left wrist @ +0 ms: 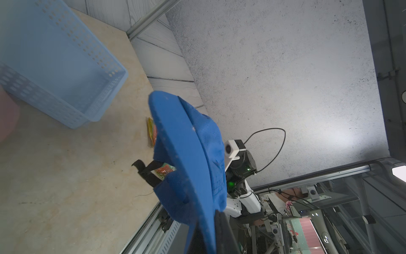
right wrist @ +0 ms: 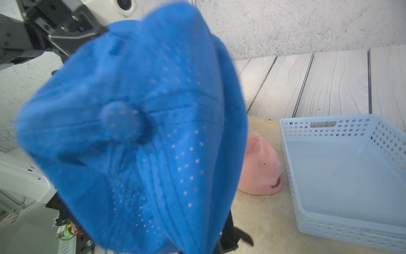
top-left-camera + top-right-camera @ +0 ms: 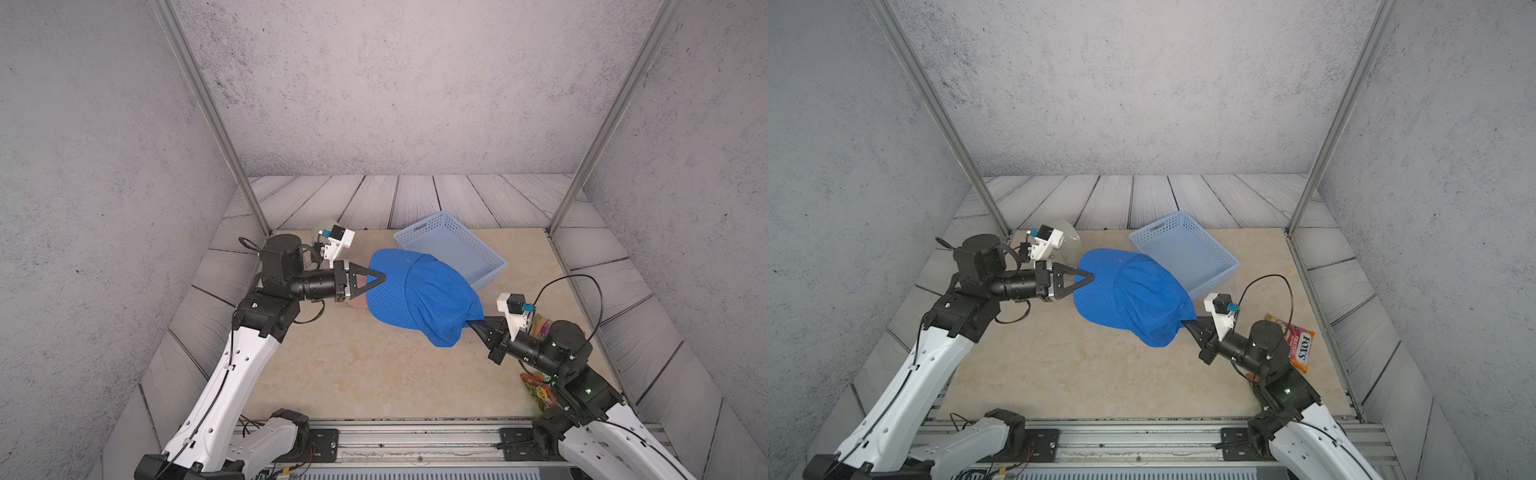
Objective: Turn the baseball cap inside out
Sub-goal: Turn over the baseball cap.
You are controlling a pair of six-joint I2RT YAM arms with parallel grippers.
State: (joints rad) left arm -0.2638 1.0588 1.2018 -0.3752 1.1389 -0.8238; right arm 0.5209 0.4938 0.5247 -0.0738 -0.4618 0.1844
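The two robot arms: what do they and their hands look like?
The left arm and right arm have white shells on the lower links and black joints and wrists. The left hand and right hand are black and taper to a triangular point. A white mount with a black camera sits above each wrist, and black cables loop beside the links.

Left claw [image 3: 383, 277] and right claw [image 3: 470, 322], both pinched shut, point inward toward each other.
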